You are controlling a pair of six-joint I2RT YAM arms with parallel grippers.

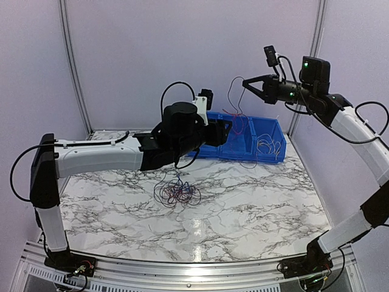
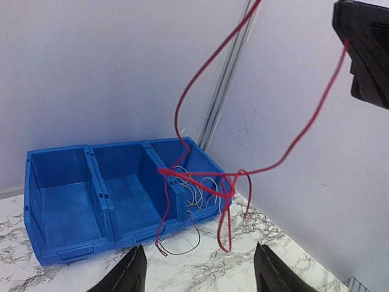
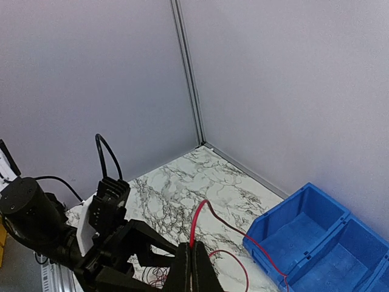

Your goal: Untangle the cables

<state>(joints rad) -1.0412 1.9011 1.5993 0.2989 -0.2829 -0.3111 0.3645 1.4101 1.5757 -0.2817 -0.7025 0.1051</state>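
A tangle of thin cables (image 1: 177, 193) in red, blue and dark colours lies in loops on the marble table. My right gripper (image 1: 245, 81) is raised high and shut on a red cable (image 3: 196, 222). That red cable (image 2: 229, 190) hangs down in kinks in front of the blue bin's middle compartment. My left gripper (image 2: 199, 246) faces the hanging cable with its jaws wide apart and nothing between them. In the top view the left gripper (image 1: 229, 126) sits in front of the bin's left end. Pale cables (image 1: 269, 143) lie in the bin's right compartment.
A blue three-compartment bin (image 1: 247, 154) stands at the back right near the wall corner. The dark low end of the held cable hangs in front of it. The left arm's body (image 1: 109, 155) stretches across the table's left half. Walls close the back and right sides.
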